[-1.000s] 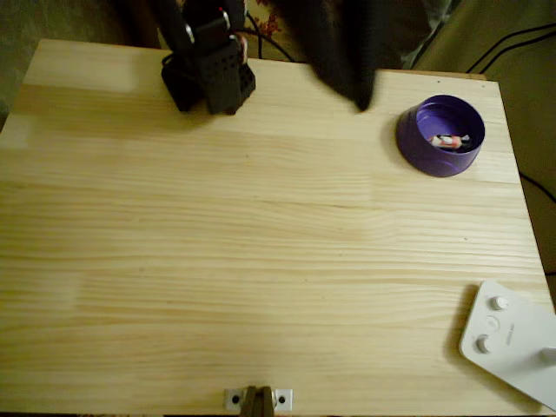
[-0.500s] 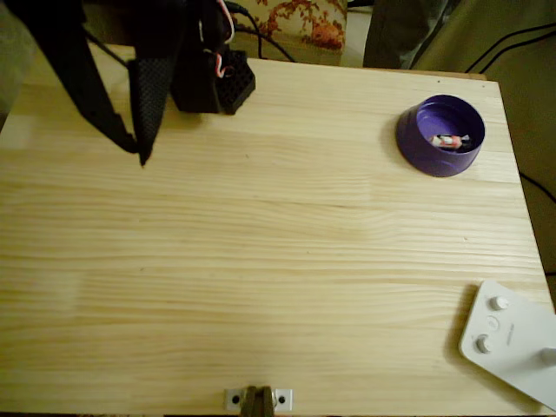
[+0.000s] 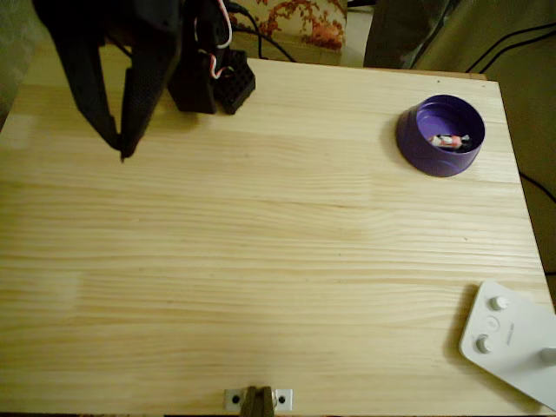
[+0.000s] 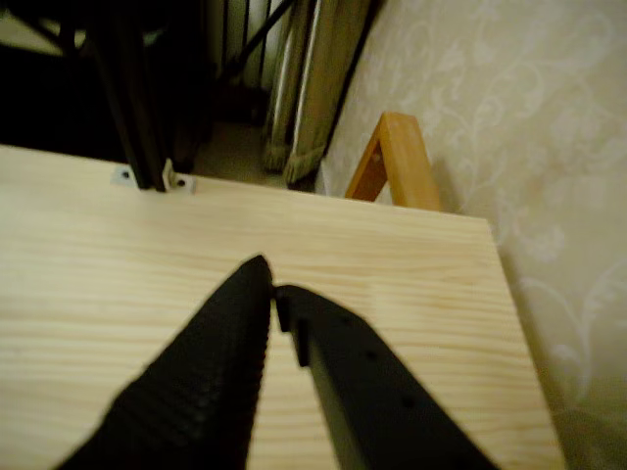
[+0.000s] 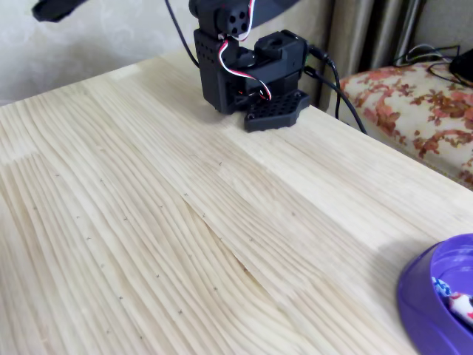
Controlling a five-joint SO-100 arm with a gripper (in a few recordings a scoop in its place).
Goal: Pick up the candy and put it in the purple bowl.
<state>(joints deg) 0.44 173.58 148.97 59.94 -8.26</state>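
Observation:
The candy (image 3: 449, 140), a small white and orange-pink wrapped sweet, lies inside the purple bowl (image 3: 415, 149) at the table's back right in the overhead view. In the fixed view the bowl (image 5: 423, 303) sits at the bottom right edge with the candy (image 5: 457, 302) partly showing inside. My black gripper (image 3: 122, 153) hangs over the back left of the table, far from the bowl. In the wrist view the gripper (image 4: 271, 287) has its tips together with nothing held. Its dark tip (image 5: 53, 9) shows at the top left of the fixed view.
The arm's black base (image 3: 215, 84) stands at the back edge, with cables behind it. A white flat device with round buttons (image 3: 508, 343) lies at the front right corner. A small metal bracket (image 3: 257, 399) sits at the front edge. Bare wooden tabletop (image 3: 278, 252) lies between.
The arm has swung from beside the bowl across the back of the table to the far left. The candy stays in the bowl.

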